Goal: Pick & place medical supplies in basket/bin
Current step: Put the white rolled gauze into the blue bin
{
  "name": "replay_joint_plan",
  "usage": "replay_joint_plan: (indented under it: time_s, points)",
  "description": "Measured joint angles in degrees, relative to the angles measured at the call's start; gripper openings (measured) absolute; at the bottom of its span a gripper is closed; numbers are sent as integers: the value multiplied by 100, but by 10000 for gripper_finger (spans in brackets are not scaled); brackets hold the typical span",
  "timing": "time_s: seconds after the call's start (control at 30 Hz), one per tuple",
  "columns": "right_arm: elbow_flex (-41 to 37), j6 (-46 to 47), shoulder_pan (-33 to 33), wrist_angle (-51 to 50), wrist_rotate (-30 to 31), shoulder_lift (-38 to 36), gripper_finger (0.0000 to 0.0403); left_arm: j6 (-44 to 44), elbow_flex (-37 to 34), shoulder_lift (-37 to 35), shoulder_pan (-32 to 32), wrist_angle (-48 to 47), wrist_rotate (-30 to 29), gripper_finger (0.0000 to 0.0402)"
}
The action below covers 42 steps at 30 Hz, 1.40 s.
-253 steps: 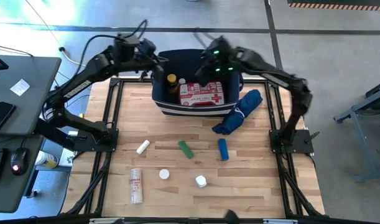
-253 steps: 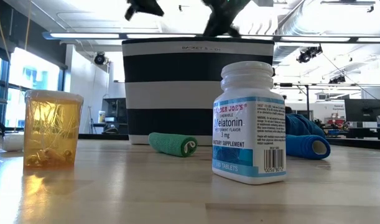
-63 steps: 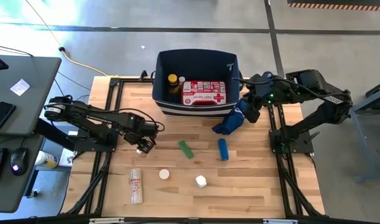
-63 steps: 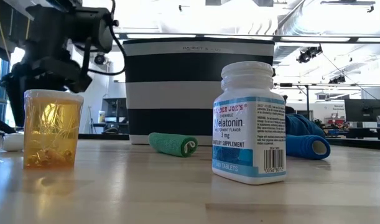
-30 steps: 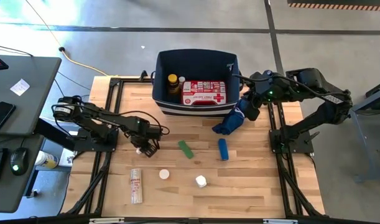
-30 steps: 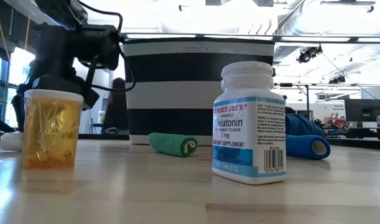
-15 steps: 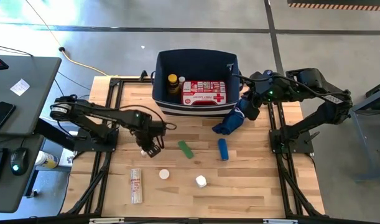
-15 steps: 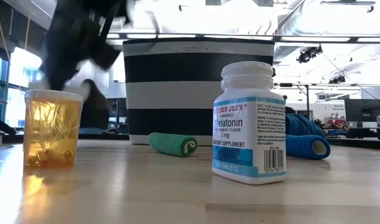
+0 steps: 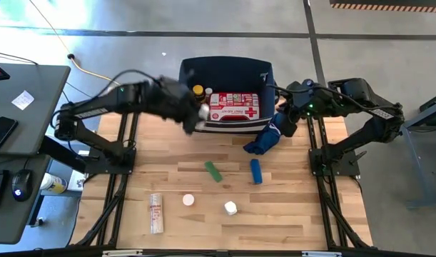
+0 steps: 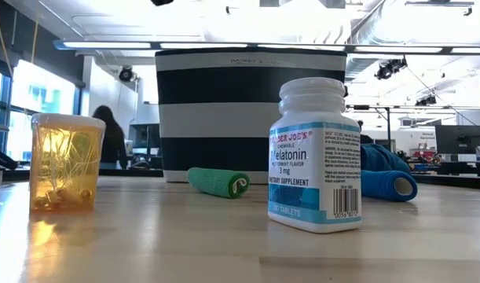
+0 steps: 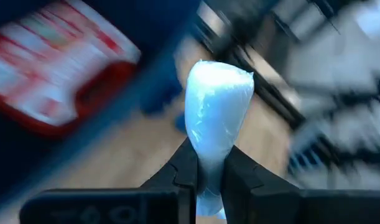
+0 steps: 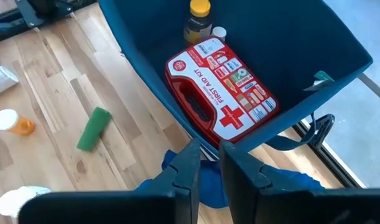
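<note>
I'm carrying a small white wrapped roll (image 11: 216, 102) in the left gripper (image 11: 208, 177), fingers pinching its lower end, right at the navy bin (image 9: 185, 71) front-left rim. Looks light and squishy, plastic probably slippery. Right gripper (image 12: 205, 160) is nearly closed, empty, beside the bin.

Even overhead light fell on the pale wooden table (image 9: 203, 193), with faint shadows. In the low view, bright ceiling strips and left-hand windows backlit the translucent amber pill bottle (image 10: 66, 163). The left wrist view was heavily motion-blurred; the right wrist view was sharp.
</note>
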Motion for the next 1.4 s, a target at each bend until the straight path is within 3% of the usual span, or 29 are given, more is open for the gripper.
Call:
replay_joint_plan:
  time_s: [0.1, 0.27, 0.57, 0.77, 0.97, 1.13, 1.4]
  points:
    - [0, 7, 0, 95, 12, 0, 49, -140, 101, 32, 581, -40, -353, 75]
    - [0, 14, 0, 320, 74, 0, 44, -333, 97, 404, 1458, -241, -148, 73]
    - [0, 168, 0, 526, 93, 0, 44, -446, 93, 1321, 2020, -520, 42, 73]
    - [0, 277, 2, 566, 127, 1, 39, -351, 365, 1519, 2110, -671, 101, 77]
    - [0, 268, -16, 566, 177, 0, 44, 656, 1477, 1521, 2110, -952, -541, 73]
    - [0, 222, -138, 591, 146, 0, 42, 1628, 2384, 2047, 2108, -1695, -943, 73]
    - [0, 125, -289, 651, -105, 2, 43, 3494, 2936, 3155, 2063, -2443, -882, 79]
